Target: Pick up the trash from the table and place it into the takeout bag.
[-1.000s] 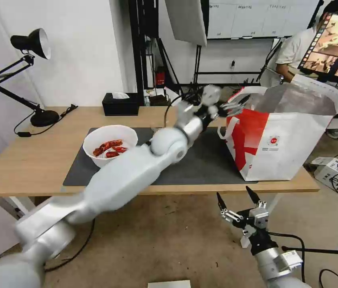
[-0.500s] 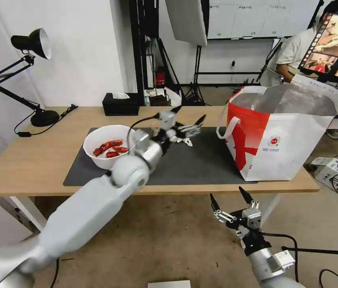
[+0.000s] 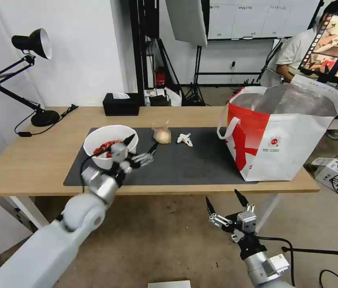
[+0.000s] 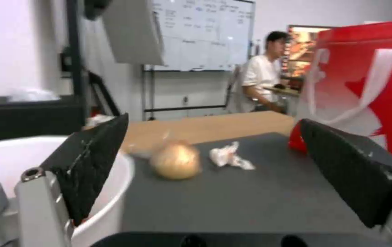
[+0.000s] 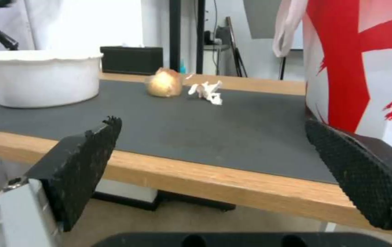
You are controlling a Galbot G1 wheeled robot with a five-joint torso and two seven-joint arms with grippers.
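Gaping wide and empty, left claw [image 3: 140, 145] hovers beside bowl [image 3: 111, 146].

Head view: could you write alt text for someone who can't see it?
The left gripper hangs open beside a white bowl of red shells on a grey mat. A knotted bag and tissue lie near a red-and-white tote.

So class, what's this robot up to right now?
It is clearing a table. The left gripper hovers open beside the white round bowl of red crayfish shells on the dark grey mat. A small knotted clear bag and a crumpled white tissue lie loose on the mat. The white-and-red takeout bag stands open. The right gripper hangs open in front of the table edge.
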